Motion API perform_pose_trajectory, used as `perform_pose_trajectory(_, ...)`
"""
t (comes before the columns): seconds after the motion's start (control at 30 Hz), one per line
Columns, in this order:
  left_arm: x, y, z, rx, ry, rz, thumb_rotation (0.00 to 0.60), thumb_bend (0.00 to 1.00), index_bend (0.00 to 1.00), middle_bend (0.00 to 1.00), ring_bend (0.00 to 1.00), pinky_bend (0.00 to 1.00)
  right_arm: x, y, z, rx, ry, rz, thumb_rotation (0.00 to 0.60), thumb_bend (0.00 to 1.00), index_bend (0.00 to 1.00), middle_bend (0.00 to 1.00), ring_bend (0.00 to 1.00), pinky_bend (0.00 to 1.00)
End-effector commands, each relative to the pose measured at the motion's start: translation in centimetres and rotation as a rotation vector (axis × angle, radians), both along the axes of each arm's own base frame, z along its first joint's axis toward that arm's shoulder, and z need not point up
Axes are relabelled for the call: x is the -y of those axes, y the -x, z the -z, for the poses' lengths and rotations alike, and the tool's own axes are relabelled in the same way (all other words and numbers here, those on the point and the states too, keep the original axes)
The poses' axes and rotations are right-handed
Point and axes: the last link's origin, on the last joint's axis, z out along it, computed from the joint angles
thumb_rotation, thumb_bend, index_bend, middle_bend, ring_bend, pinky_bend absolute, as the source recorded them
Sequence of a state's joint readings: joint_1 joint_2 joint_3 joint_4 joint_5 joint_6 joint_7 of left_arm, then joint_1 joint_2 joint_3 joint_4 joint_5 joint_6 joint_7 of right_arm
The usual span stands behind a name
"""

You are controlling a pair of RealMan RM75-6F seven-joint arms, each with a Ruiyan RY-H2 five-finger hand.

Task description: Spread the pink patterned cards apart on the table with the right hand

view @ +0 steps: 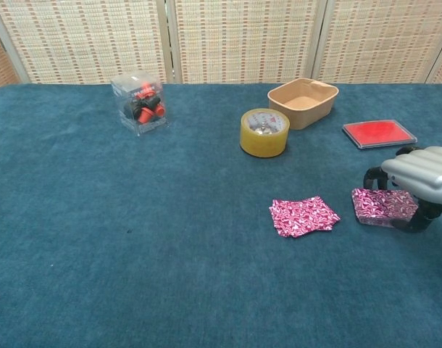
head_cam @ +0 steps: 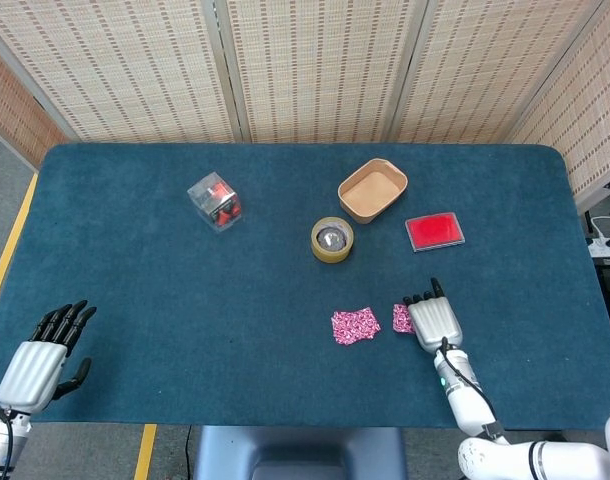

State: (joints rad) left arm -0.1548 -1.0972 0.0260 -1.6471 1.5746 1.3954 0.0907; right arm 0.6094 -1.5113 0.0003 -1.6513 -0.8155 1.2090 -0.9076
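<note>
While under the right hand (view: 418, 178), one card stack (view: 380, 205) lies (other cards (view: 302, 216) beside).

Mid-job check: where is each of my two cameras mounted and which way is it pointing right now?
Head view: high above the near edge, looking steeply down on the whole table; shows the left hand at the near-left corner and the right hand with its forearm.
Chest view: low at the near edge, facing across the table toward the woven screens; only the right hand shows.
Shared: the right hand over the boxed pink cards, the loose pink cards, tape roll, tan tray, red case.
</note>
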Motion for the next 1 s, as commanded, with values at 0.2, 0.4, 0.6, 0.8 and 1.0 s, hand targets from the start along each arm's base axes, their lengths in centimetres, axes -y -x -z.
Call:
perform_pose_trajectory(0.2,0.0,0.0,-0.1,0.002,-0.002,0.001,0.6,0.46,0.0,0.0,0.0,0.12,-0.1,-0.5,-0.2,0.005,0.025,-0.022,0.6,0.28,0.56,0.42,0.35,0.0)
perform_pose_trajectory(0.4,0.1,0.0,0.0,-0.002,-0.002,-0.001,0.6,0.46,0.0,0.0,0.0,0.12,-1.0,-1.5,-1.4,0.049,0.047,-0.077,0.6,0.28,0.59,0.44,0.36,0.0)
perform_pose_trajectory(0.6,0.1,0.0,0.1,-0.006,-0.005,-0.002,0.6,0.46,0.0,0.0,0.0,0.12,-4.2,-2.2,-2.3,0.079,-0.013,-0.145,0.6,0.28,0.59,0.44,0.36,0.0)
perform_pose_trajectory(0.8,0.1,-0.1,0.2,-0.01,-0.003,-0.002,0.6,0.46,0.0,0.0,0.0,0.12,-7.8,-1.1,-1.4,0.029,-0.129,-0.211,0.6,0.28,0.59,0.44,0.36,0.0)
perform_pose_trajectory(1.0,0.3,-0.1,0.0,-0.003,-0.013,-0.002,0.6,0.46,0.0,0.0,0.0,0.12,-8.7,0.0,-0.3,0.017,-0.156,-0.234,0.6,0.28,0.53,0.44,0.36,0.0)
